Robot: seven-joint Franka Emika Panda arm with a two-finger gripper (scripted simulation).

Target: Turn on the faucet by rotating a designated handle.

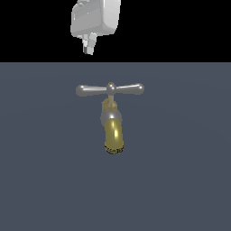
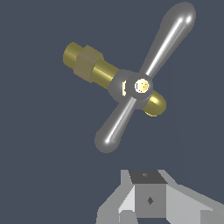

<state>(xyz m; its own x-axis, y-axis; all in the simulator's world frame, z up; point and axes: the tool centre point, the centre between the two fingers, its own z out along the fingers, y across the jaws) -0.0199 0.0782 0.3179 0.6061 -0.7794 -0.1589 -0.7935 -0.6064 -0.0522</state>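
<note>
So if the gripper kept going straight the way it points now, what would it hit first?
Probably the handle: the wrist view looks onto the silver crossbar, and the gripper hangs above it in the exterior view. Depth is unclear, so it might instead pass beside an arm.

a flat slate-blue floor fills the exterior view from 6 o'clock up to a black backdrop at 12 o'clock.

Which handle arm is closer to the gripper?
The arm on the exterior view's left: the gripper hangs above that side, touching nothing; the other arm lies farther off.
</note>
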